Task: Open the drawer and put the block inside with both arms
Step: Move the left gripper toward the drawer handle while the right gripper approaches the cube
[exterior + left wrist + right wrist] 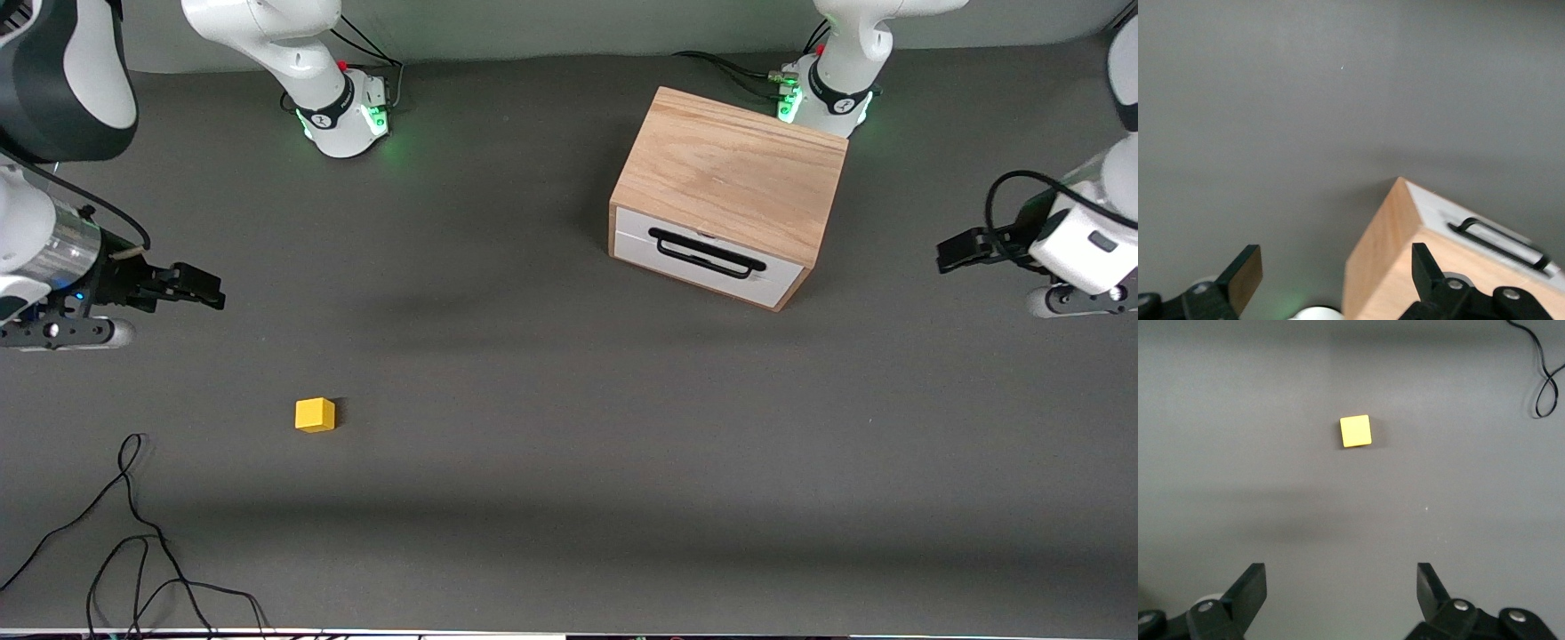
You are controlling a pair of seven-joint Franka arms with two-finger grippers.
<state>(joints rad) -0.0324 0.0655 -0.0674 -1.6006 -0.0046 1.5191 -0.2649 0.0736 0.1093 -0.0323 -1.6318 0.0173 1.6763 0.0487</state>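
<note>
The light-wood cabinet (733, 169) stands near the left arm's base. Its drawer (707, 256) is shut, with a white front and a black bar handle (707, 253). The yellow block (315, 414) lies on the grey table toward the right arm's end, nearer the front camera. My left gripper (949, 256) is open and empty, in the air beside the cabinet at the left arm's end. The left wrist view shows the cabinet (1405, 267) and handle (1501, 240). My right gripper (209, 289) is open and empty over the table. The block (1355, 431) shows ahead of it in the right wrist view.
A loose black cable (133, 533) lies on the table near the front edge at the right arm's end; it also shows in the right wrist view (1545, 380). The two green-lit bases (347, 116) stand along the table's back edge.
</note>
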